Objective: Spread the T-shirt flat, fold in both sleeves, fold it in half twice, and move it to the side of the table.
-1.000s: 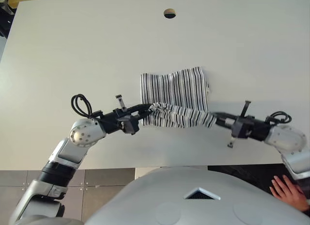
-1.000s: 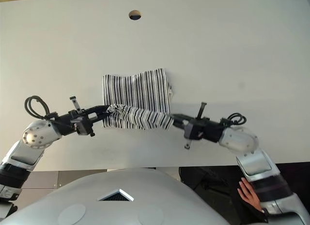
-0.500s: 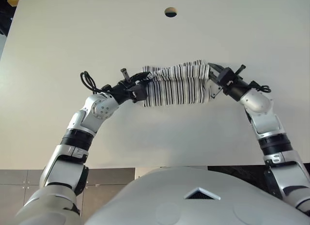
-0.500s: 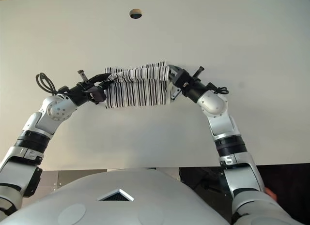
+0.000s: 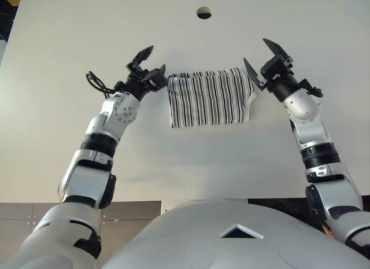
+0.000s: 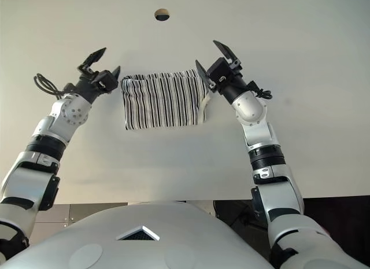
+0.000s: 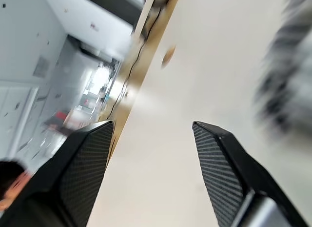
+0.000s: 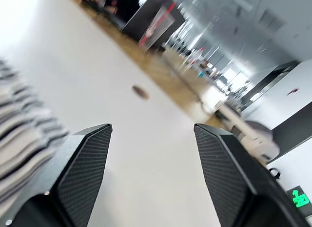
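The black-and-white striped T-shirt lies folded into a compact rectangle on the white table, near its middle. My left gripper hangs open just off the shirt's far left corner, lifted clear of the cloth. Off the far right corner my right gripper is open too, with nothing between its fingers. The left wrist view has the blurred striped cloth beyond its open fingers. In the right wrist view the shirt's edge lies beside the open fingers.
A round cable hole sits in the table at the far middle. Bare tabletop surrounds the shirt on all sides. The table's near edge runs just in front of me.
Both grippers carried the near edge of the shirt over to the far edge, folding it in half. They then let go, opened and rose off the cloth.
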